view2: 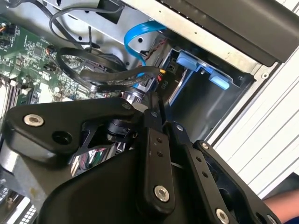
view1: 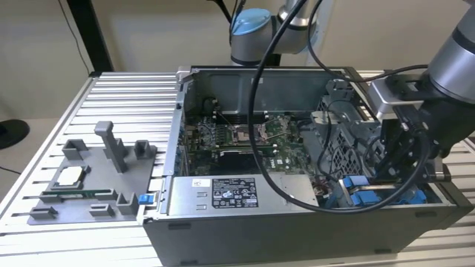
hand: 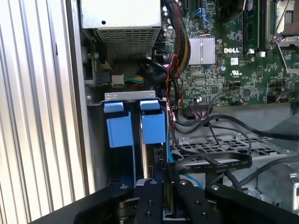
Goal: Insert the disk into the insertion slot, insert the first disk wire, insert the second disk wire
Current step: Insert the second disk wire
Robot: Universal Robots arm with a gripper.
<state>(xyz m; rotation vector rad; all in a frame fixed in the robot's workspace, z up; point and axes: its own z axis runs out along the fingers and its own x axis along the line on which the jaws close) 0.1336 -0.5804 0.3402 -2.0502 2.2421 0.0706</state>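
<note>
One robot arm is reaching into an open computer case [view1: 297, 219]. Its gripper [hand: 169, 184] is sitting with fingers closed together at the drive bay, where two blue frames [hand: 136, 128] are standing side by side; the disk itself cannot be made out. One white-labelled power supply box [view1: 237, 192] is lying nearby.

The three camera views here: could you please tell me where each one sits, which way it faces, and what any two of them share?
Exterior view: off the arm, looking down into the open grey computer case on the slatted metal table; the arm's grey links show.
First wrist view: on the arm, facing the bright blue drive frames and green motherboard; the black gripper shows.
Second wrist view: on the arm, facing the drive bay; the gripper shows.
Shared: both wrist views see the blue frames.
</note>
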